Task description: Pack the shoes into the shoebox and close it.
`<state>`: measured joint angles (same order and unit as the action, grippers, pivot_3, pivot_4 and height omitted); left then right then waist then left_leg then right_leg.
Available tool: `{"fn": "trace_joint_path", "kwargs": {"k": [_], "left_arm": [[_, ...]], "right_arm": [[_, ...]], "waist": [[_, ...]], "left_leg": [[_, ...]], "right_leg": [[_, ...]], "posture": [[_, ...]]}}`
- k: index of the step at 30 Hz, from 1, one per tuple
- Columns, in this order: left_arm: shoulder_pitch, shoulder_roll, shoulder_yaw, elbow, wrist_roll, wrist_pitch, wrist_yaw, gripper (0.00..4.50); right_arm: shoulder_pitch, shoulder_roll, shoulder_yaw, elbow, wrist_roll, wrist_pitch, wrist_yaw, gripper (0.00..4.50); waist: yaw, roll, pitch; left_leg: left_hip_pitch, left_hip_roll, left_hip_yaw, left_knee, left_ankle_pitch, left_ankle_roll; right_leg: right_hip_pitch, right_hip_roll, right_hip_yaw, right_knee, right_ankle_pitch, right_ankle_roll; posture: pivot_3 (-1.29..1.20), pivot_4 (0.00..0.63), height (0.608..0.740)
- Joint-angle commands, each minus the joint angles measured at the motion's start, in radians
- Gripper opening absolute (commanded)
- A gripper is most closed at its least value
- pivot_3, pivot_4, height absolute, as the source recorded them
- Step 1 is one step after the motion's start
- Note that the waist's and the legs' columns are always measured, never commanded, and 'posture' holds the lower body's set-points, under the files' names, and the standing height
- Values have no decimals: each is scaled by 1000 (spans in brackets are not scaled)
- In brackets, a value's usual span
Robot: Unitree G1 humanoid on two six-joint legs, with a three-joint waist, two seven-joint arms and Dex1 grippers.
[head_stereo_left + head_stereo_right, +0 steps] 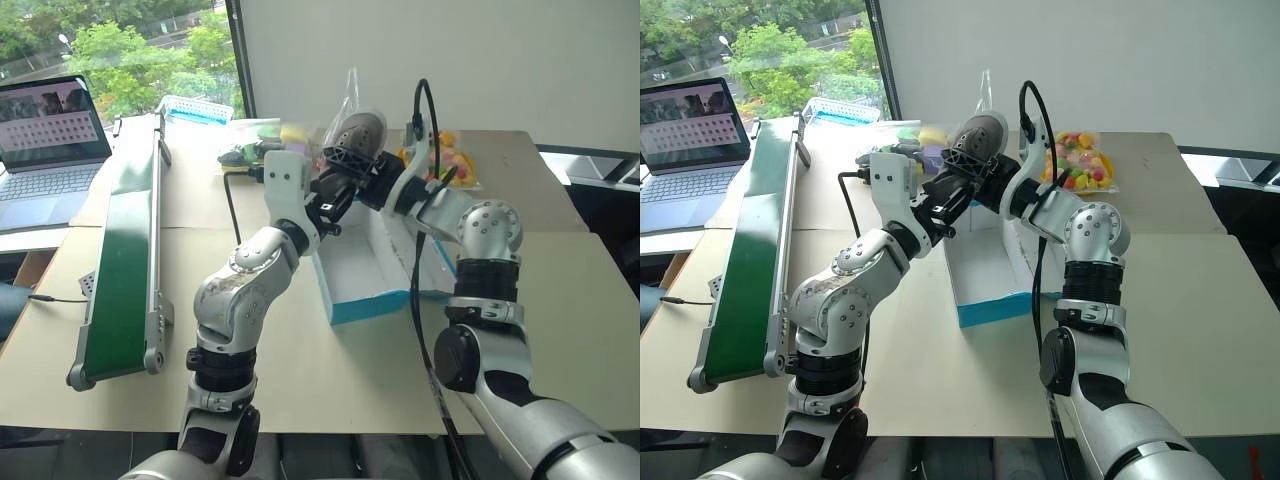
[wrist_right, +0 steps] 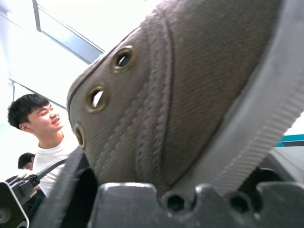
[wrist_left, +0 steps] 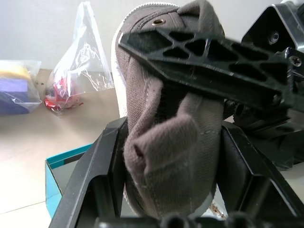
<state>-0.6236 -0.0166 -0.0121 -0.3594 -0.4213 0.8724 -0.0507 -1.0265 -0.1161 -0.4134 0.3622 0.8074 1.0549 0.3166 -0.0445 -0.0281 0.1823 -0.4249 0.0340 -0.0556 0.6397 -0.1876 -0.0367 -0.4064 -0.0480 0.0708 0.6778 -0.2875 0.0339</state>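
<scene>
One greyish-tan shoe [image 1: 358,133] with a pale sole hangs in the air above the far end of the open blue shoebox [image 1: 370,305], which is white inside. My left gripper [image 1: 335,192] comes in from the left and is shut on the shoe's heel end [image 3: 166,142]. My right gripper [image 1: 357,167] reaches in from the right. One of its black lattice fingers [image 3: 213,61] lies across the shoe's side, and the shoe [image 2: 190,95] presses against its fingers. The two grippers meet at the shoe.
A long green conveyor [image 1: 125,260] runs along the left of the table, with a laptop [image 1: 50,140] beyond it. A white basket [image 1: 195,108], plastic bags [image 1: 260,140] and a bag of coloured pieces [image 1: 1080,160] sit at the back. A person [image 2: 42,137] stands behind.
</scene>
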Motion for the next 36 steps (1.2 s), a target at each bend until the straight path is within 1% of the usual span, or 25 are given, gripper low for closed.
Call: {"fn": "trace_joint_path", "kwargs": {"k": [1, 3, 5, 7, 8, 10, 11, 12, 15, 17, 19, 21, 23, 26, 29, 31, 34, 36], "left_arm": [[5, -4, 12, -44, -45, 46, -14, 2279], [-4, 0, 29, -46, -64, 75, -15, 2279], [-10, 21, 37, -57, -70, 104, -22, 2279], [5, 59, 53, -98, -103, 134, -54, 3094], [15, 91, 54, -126, -123, 165, -73, 3316], [31, 156, 56, -169, -146, 226, -96, 4210], [40, 187, 68, -188, -165, 255, -108, 4472], [51, 219, 97, -205, -198, 280, -133, 4500], [67, 378, 167, -237, -284, 341, -250, 4500], [63, 484, 168, -240, -294, 339, -310, 4500], [52, 576, 169, -228, -295, 322, -363, 4500], [41, 635, 155, -216, -290, 300, -398, 4500], [39, 666, 126, -213, -277, 278, -419, 4500], [46, 683, 87, -216, -262, 252, -436, 4500], [63, 714, 48, -238, -252, 230, -470, 4500], [81, 739, 44, -258, -269, 227, -503, 4500], [104, 745, 68, -265, -307, 235, -524, 4500], [125, 779, 56, -276, -297, 225, -550, 4500]], "right_arm": [[-41, -24, -39, -26, 21, -87, 3, 1805], [-45, -23, -36, -23, 22, -89, 4, 1224], [-50, -26, -29, -22, 17, -94, 5, 812], [-52, -35, -15, -26, -2, -112, 3, 554], [-57, -40, -13, -25, -10, -121, -1, 484], [-64, -54, 0, -25, -24, -136, 1, 404], [-65, -65, 18, -28, -38, -147, 9, 401], [-67, -76, 36, -32, -54, -158, 15, 392], [-75, -106, 100, -48, -103, -171, 31, 392], [-76, -126, 172, -62, -158, -163, 30, 392], [-78, -138, 251, -75, -206, -109, 14, 392], [-74, -148, 321, -96, -246, -62, 6, 392], [-59, -162, 397, -117, -294, -38, 16, 392], [-47, -167, 503, -115, -367, 20, -3, 392], [-1, -166, 560, -112, -417, 15, 9, 392], [31, -183, 608, -102, -468, -5, 14, 392], [54, -189, 608, -90, -495, -14, 21, 392], [61, -190, 604, -83, -509, -13, 24, 392]], "waist": [[0, 0, 0], [0, 0, 0], [0, 0, 0], [-3, 0, 0], [-4, 0, 0], [-2, 2, 1], [0, 2, 1], [-1, 2, 1], [-9, 2, 2], [-13, 3, 2], [-16, 3, 2], [-19, 3, 2], [-18, 3, 2], [-14, 3, 2], [-8, 3, 2], [-4, 3, 2], [-1, 2, 2], [-2, 2, 2]], "left_leg": [[0, 0, 0, 0, 0, 0], [0, 0, 0, 0, 0, 0], [0, 0, 0, 0, 0, 0], [0, 0, 0, 0, 0, 0], [0, 0, 0, 0, 0, 0], [0, 0, 0, -1, 0, 0], [0, 0, 0, -1, 0, 0], [0, 0, 0, -1, 0, 0], [0, 1, 0, -2, 0, 0], [1, 1, 0, -4, 0, 0], [2, 1, 0, -5, 0, 0], [2, 1, 0, -6, 0, 0], [1, 1, 0, -7, 0, 0], [1, 1, 0, -9, 0, 0], [1, 1, 0, -10, 0, 0], [1, 1, 0, -11, 0, 0], [0, 1, 0, -11, 0, 0], [0, 1, 0, -11, 0, -1]], "right_leg": [[0, 0, 0, 0, 0, 0], [0, 0, 0, 0, 0, 0], [0, 0, 0, 0, 0, 0], [0, 0, 0, 0, 0, 0], [0, 0, 0, 0, 0, 0], [0, 0, 0, 0, 0, 0], [0, 0, 0, -1, 0, 0], [0, 0, 0, -1, 0, 0], [0, 1, 0, -1, 0, 0], [0, 1, 0, -2, 0, 0], [0, 1, 0, -2, 0, 0], [0, 1, 0, -3, 0, 0], [0, 1, 0, -4, 0, 0], [0, 1, 0, -7, 0, 0], [-1, 1, 0, -8, 0, 0], [-1, 1, 0, -9, 0, 0], [-1, 1, 0, -9, 0, 0], [-2, 1, 0, -9, 0, 0]], "posture": [[0, 150, 740], [0, 150, 740], [0, 150, 740], [0, 150, 740], [0, 150, 740], [0, 150, 740], [0, 150, 740], [0, 150, 740], [0, 150, 740], [0, 150, 740], [0, 150, 740], [0, 150, 740], [0, 150, 740], [0, 150, 740], [0, 150, 740], [0, 150, 740], [0, 150, 740], [0, 150, 740]]}}
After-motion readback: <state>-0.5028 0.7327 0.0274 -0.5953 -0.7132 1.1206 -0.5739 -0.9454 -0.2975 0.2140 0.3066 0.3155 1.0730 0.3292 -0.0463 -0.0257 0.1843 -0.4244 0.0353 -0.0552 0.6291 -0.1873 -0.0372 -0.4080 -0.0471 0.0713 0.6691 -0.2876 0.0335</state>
